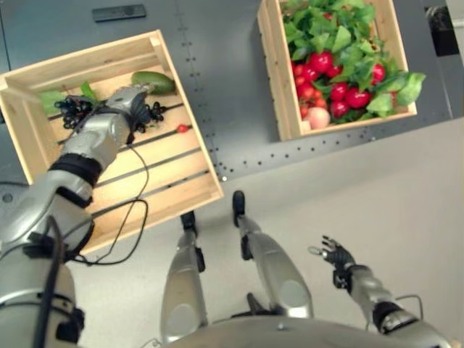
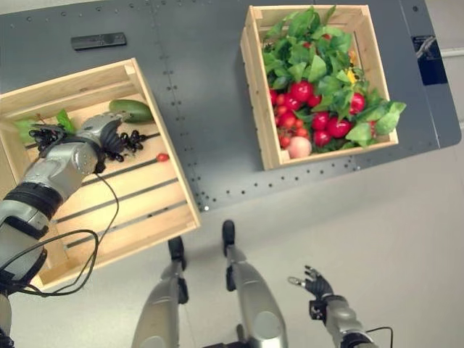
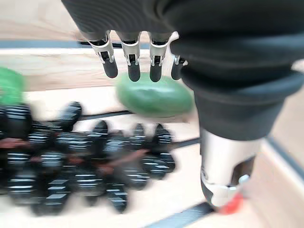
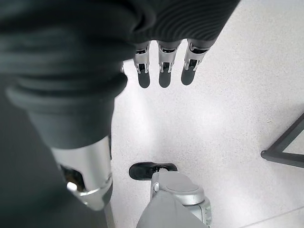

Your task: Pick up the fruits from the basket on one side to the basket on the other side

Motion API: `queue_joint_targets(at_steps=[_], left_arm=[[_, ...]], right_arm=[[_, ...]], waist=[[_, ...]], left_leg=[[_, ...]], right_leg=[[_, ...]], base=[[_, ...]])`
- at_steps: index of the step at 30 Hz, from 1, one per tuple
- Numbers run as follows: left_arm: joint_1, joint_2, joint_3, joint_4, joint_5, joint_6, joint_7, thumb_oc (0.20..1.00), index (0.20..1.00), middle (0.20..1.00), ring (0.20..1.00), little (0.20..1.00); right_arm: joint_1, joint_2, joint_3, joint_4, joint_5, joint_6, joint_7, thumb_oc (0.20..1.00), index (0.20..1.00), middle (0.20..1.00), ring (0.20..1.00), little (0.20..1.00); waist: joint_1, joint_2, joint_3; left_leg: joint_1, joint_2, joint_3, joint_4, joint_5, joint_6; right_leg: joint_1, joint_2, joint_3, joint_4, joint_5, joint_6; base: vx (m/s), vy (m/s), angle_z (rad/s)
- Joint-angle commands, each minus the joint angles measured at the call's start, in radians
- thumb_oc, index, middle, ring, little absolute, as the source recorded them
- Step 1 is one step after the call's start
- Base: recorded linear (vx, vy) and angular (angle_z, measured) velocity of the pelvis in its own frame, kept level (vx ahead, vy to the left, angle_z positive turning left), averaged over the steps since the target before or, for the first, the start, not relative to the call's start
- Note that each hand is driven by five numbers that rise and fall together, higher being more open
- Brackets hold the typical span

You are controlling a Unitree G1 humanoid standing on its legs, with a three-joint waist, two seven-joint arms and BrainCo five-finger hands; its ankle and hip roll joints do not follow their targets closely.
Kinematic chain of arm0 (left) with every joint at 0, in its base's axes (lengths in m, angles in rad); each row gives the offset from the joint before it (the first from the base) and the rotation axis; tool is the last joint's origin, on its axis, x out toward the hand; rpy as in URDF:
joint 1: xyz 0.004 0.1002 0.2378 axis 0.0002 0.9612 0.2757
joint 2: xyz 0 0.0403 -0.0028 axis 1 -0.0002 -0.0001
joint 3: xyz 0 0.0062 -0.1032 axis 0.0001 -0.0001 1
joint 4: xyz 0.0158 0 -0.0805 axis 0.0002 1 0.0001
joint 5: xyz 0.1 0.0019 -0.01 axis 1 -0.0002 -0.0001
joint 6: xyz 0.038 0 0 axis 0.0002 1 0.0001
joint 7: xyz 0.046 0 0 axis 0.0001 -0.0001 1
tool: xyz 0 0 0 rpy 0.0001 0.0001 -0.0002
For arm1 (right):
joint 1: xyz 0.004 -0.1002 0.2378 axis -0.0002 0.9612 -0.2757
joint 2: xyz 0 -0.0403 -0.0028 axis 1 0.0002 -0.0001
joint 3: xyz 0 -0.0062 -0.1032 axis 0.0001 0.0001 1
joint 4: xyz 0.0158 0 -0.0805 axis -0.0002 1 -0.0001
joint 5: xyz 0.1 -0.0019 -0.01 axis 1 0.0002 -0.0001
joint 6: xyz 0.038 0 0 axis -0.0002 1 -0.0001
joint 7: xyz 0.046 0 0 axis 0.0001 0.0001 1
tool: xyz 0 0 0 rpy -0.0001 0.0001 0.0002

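1. Two wooden baskets sat on a dark grey surface (image 1: 217, 80). The left basket (image 1: 174, 72) was at the upper left of the frame. The right basket (image 1: 270, 80) was at the upper right, full of red fruits (image 1: 322, 61), a peach (image 1: 317, 117) and green leaves (image 1: 341, 36).
2. The left robot hand (image 1: 127, 101) hung inside the left basket, over a bunch of dark grapes (image 1: 72, 109). Its fingers (image 3: 134, 69) were straight and spread and held nothing. A green fruit (image 1: 154, 81) lay just past the fingertips, and a small red fruit (image 1: 183, 128) lay near it on the slats.
3. The right robot hand (image 1: 335, 255) hung low at the lower right of the frame, over the pale floor (image 1: 406, 188), with loose fingers and nothing in it.
4. What could go wrong: I think the grapes could slip or break apart if the fingers closed on only a few of them. The round green fruit could roll away if it got bumped. The hand could also knock the basket wall.
5. A flat black thing (image 1: 118, 12) lay on the surface near the top.
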Motion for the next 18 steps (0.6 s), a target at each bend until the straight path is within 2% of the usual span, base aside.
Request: queue_joint_targets(at_steps=[1,8,18], left_arm=[[0.045,0.058,0.074,0.019,0.021,-0.002,0.0,1.0,1.0,1.0,1.0,1.0],[0.119,0.092,0.13,0.099,0.001,0.007,-0.011,1.0,1.0,1.0,1.0,1.0],[0.164,0.12,0.141,0.137,0.011,0.008,-0.028,1.0,1.0,1.0,1.0,1.0]], right_arm=[[0.023,-0.063,0.016,-0.011,0.038,-0.019,-0.003,1.0,1.0,1.0,1.0,1.0],[0.016,-0.07,0.009,-0.01,0.04,-0.017,0.0,1.0,1.0,1.0,1.0,1.0],[0.016,-0.079,-0.001,-0.006,0.044,-0.016,0.003,1.0,1.0,1.0,1.0,1.0]], waist=[[0.017,0.017,-0.015],[0.024,0.014,-0.005],[0.032,0.016,-0.001]], left_leg=[[-0.048,-0.03,0.009,0.111,-0.102,0.054],[-0.06,-0.029,0.009,0.119,-0.099,0.054],[-0.072,-0.031,0.006,0.116,-0.095,0.055]], right_leg=[[-0.017,-0.011,-0.001,0.061,-0.052,0.086],[-0.025,-0.008,-0.003,0.063,-0.049,0.084],[-0.035,-0.007,-0.006,0.063,-0.048,0.084]], base=[[0.0,0.0,0.0],[0.0,0.0,0.0],[0.0,0.0,0.0]])
